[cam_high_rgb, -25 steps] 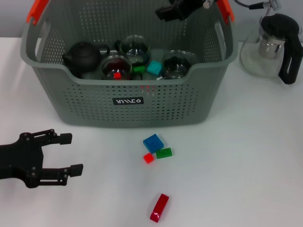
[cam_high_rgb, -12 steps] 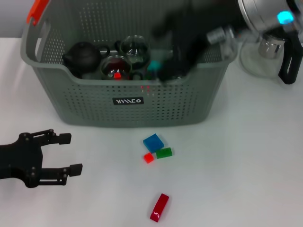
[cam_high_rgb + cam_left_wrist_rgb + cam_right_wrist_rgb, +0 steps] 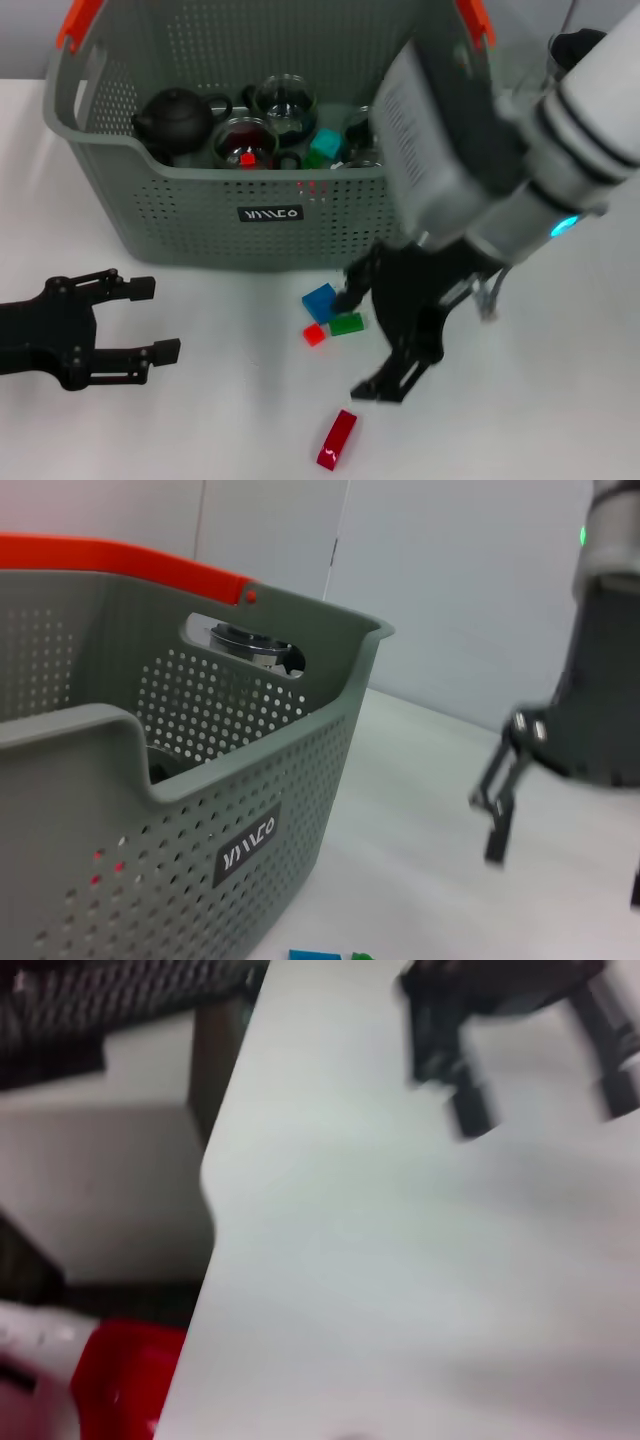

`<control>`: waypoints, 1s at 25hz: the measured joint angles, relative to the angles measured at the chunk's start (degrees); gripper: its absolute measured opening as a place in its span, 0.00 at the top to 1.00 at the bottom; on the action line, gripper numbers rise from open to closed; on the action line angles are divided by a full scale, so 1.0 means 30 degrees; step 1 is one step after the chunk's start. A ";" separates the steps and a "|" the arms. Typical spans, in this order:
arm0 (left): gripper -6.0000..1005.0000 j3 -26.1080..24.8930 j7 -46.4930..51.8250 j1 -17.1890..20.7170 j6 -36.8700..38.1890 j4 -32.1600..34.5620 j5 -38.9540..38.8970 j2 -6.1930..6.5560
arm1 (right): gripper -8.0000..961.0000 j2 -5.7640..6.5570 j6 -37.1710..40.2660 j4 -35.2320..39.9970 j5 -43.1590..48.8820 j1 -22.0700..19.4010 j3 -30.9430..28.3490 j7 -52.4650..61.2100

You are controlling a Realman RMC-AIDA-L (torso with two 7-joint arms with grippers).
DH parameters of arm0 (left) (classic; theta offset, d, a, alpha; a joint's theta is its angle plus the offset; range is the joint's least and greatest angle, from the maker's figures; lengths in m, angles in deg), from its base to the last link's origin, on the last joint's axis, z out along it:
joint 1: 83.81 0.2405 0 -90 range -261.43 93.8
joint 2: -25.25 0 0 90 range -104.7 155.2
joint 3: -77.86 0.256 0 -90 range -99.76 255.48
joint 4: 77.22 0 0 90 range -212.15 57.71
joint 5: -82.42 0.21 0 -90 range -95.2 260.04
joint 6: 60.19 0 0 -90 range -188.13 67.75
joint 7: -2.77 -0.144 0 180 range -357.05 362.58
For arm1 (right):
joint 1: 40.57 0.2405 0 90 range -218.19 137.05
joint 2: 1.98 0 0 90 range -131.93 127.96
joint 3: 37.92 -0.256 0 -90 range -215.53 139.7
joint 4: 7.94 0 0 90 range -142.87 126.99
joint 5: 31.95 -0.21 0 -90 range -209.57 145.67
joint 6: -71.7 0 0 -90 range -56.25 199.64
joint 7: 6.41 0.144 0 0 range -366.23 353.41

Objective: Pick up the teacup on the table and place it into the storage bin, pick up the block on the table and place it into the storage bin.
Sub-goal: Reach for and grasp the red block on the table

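The grey-green storage bin [image 3: 270, 215] with orange handles stands at the back of the table, and its wall [image 3: 200, 810] fills the left half of the left wrist view. Inside it sit glass teacups [image 3: 285, 98], a dark teapot [image 3: 175, 118] and small blocks. On the table in front lie a blue block [image 3: 321, 300], a green block [image 3: 347, 323], a small red block [image 3: 314, 334] and a long red block [image 3: 337, 439]. My right gripper [image 3: 365, 338] hangs open just over the green block, and the same right gripper [image 3: 505, 800] shows in the left wrist view. My left gripper [image 3: 152, 319] rests open at the table's left.
My right arm [image 3: 500, 180] reaches across the bin's right front corner and hides part of it. A black lid [image 3: 575, 45] shows behind that arm at the back right. The right wrist view shows the white table [image 3: 420, 1260] and its edge.
My right arm has swung from above the bin's back rim down to the table, and its open gripper now hangs over the blocks. The left gripper has barely moved.
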 joint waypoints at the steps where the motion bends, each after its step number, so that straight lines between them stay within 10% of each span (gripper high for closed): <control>1: 0.12 -0.0008 0.0106 -0.0026 -0.0042 -0.0027 -0.0001 -0.0010 | 0.02 -0.0022 -0.0422 -0.0260 0.0083 0.0143 0.0865 -0.0017; 14: 0.12 -0.0055 0.0787 -0.0040 -0.0545 -0.0818 -0.0510 -0.0207 | 0.02 -0.0224 -0.4428 -0.1175 0.0048 0.0947 0.8238 -0.1272; 25: 0.12 -0.0729 0.0910 -0.0084 -0.0503 -0.1015 -0.0569 -0.0218 | 0.02 -0.0244 -0.4825 -0.1504 0.0236 0.1025 0.9838 -0.2573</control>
